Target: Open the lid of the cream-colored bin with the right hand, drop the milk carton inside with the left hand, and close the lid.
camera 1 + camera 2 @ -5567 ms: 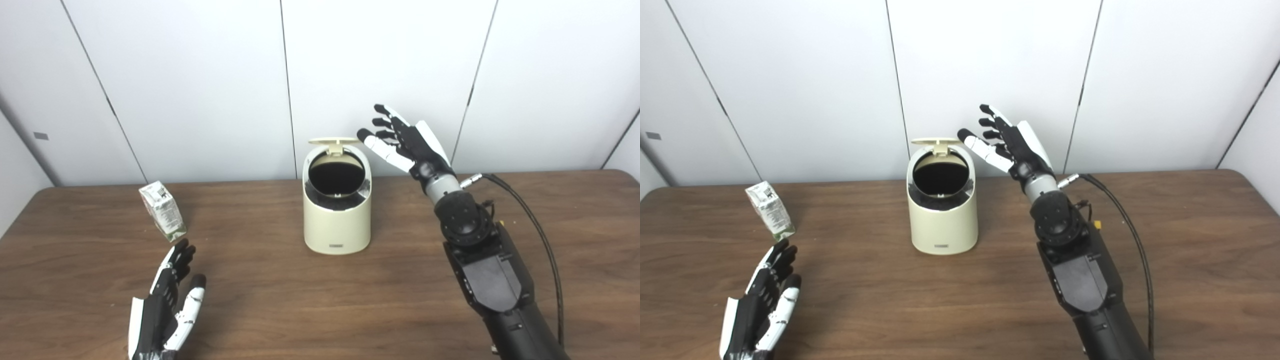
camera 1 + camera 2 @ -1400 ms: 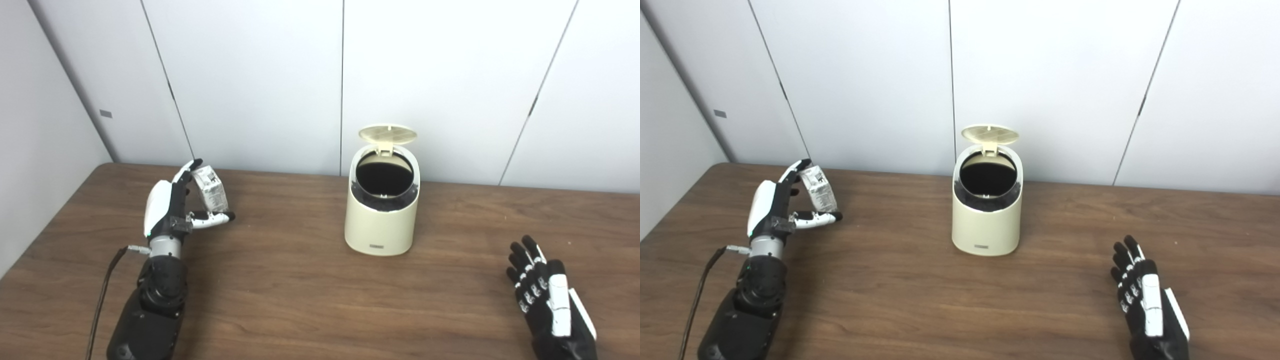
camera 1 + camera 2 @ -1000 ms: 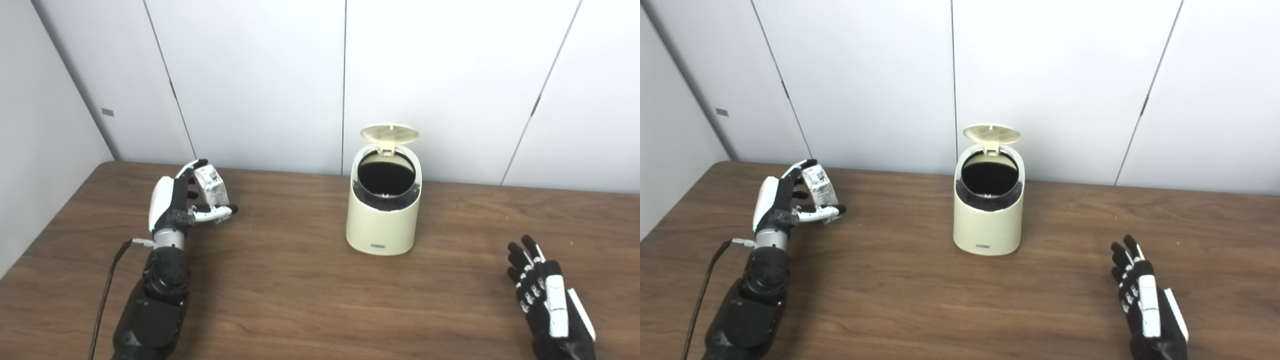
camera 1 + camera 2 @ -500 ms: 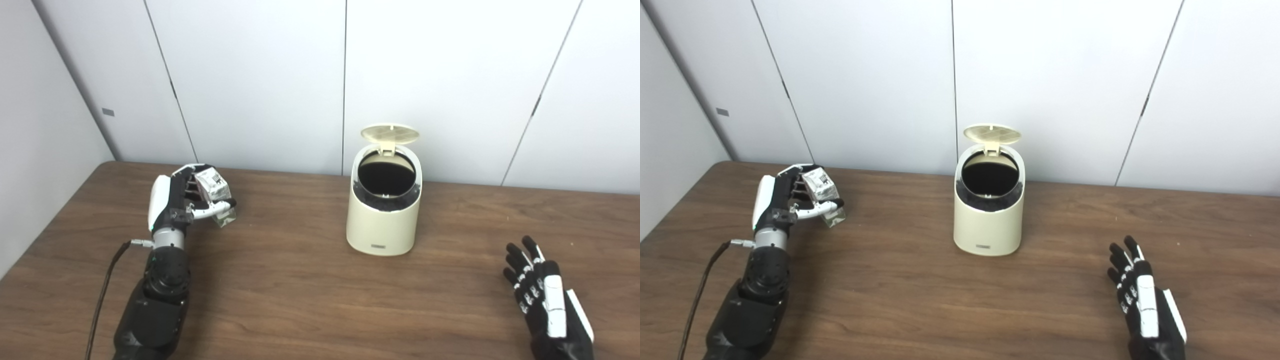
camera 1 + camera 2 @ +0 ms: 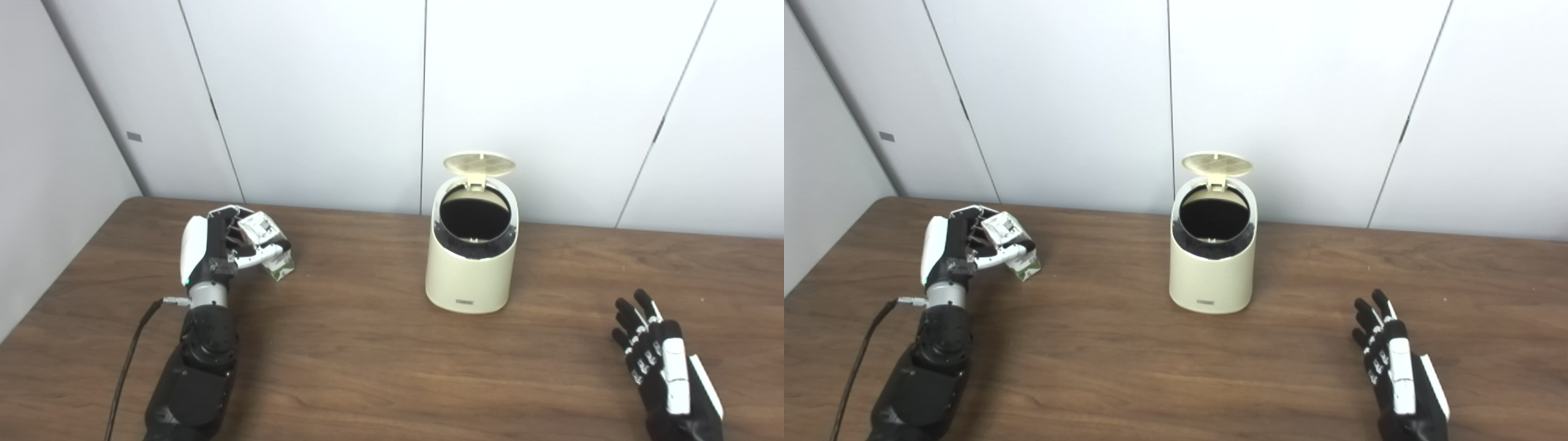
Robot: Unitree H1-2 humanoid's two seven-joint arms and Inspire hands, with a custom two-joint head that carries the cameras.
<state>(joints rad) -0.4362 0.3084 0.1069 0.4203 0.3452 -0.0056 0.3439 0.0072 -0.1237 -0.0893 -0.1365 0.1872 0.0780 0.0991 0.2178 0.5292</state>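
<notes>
Left of the bin [image 5: 471, 257], well apart: left hand [image 5: 214, 245] closed around tilted milk carton [image 5: 264, 245]. Bin lid [image 5: 479, 163] up. Right of the bin, right hand [image 5: 664, 367] empty, fingers spread.

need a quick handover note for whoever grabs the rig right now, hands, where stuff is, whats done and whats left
Left hand: shut on the milk carton, tilted, at the table's left side.
Right hand: open, holding nothing, low over the table's right side.
Cream-colored bin: mid-table, lid up, opening clear.
Done: lid opened, carton grasped.
Left: carry the carton over the bin, drop it in, close the lid.
</notes>
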